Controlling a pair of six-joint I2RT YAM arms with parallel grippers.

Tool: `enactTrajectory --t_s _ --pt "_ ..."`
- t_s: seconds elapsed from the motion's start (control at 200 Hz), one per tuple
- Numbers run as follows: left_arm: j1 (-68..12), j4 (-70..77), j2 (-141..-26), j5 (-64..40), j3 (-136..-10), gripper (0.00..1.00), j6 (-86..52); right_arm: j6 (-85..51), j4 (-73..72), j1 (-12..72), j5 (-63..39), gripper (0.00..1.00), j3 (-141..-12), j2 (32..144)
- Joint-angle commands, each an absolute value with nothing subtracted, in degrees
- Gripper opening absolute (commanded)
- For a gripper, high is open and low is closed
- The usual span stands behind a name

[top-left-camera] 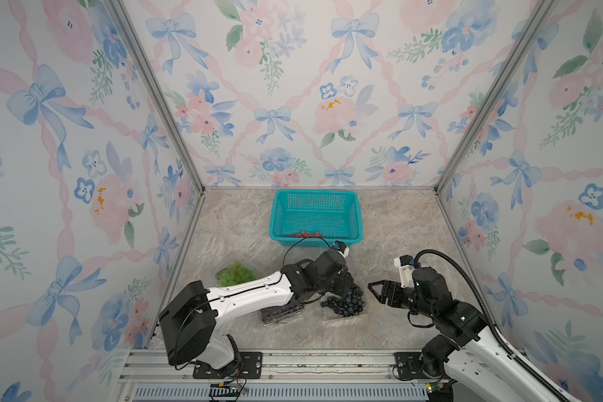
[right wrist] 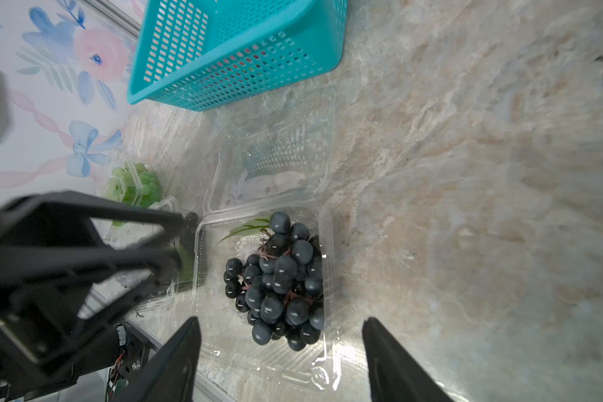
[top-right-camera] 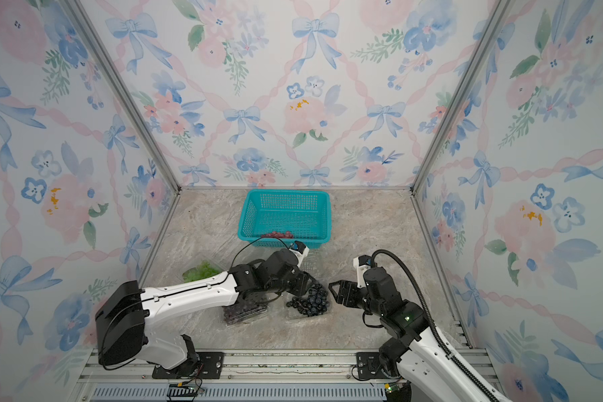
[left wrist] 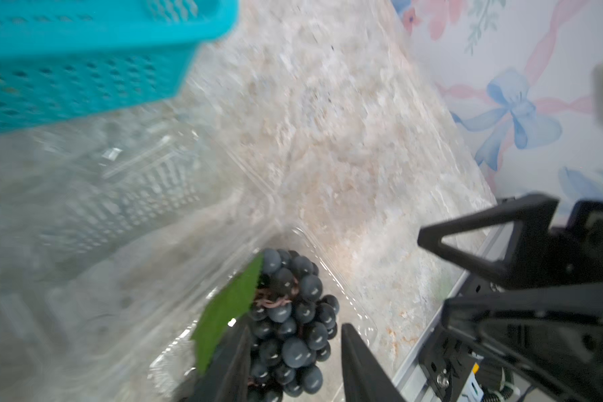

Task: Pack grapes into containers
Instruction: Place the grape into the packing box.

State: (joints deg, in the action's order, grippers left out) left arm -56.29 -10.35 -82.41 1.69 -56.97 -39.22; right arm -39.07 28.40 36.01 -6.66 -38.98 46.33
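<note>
Blue-black round grapes (right wrist: 279, 278) are placed in a clear plastic clamshell (right wrist: 258, 362), not yet closed. Small red grapes (top-left-camera: 306, 234) are left. The left claw (left wrist: 293, 329) and right claw (right wrist: 281, 318) are spread apart.

No text, brand, number or sign can be read in any of the views. The only mark that might be one is a small round embossed stamp (right wrist: 320, 376) in a corner of the clear container (right wrist: 230, 351) holding the dark grapes (right wrist: 279, 285). It is too faint to make out.
</note>
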Motion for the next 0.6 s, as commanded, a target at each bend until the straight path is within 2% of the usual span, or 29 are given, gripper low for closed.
enactTrajectory --t_s 0.0,0.055,0.125,0.155,0.225,0.29,0.46,0.595 --pt "-51.1 -9.5 -78.2 6.2 -56.7 0.52 -44.0 -35.3 28.0 41.0 1.2 0.60 -44.5 51.2" --pt "-49.7 -9.5 -78.0 9.2 -58.7 0.55 -43.3 -33.0 26.7 42.0 1.6 0.51 -47.0 54.2" --pt "-48.4 -9.7 -79.2 12.1 -62.2 0.64 -41.6 -31.2 25.3 41.8 0.6 0.50 -51.1 58.6" --pt "-47.6 -9.7 -80.1 12.4 -63.6 0.66 -41.5 -30.1 25.2 41.6 0.5 0.54 -53.3 60.6" --pt "-45.5 -9.7 -82.3 12.6 -66.5 0.68 -40.9 -27.2 25.9 40.9 -0.2 0.73 -59.3 65.6" --pt "-43.8 -9.8 -84.8 12.4 -69.0 0.71 -39.2 -25.4 25.9 39.2 -2.0 0.84 -64.0 70.1" --pt "-38.3 -12.0 -91.7 12.5 -74.9 0.74 -36.4 -28.2 17.6 30.2 -14.8 0.86 -68.9 78.9" --pt "-35.2 -17.6 -99.8 13.0 -83.8 0.74 -32.6 -30.8 11.8 26.0 -19.2 0.87 -68.6 82.5"
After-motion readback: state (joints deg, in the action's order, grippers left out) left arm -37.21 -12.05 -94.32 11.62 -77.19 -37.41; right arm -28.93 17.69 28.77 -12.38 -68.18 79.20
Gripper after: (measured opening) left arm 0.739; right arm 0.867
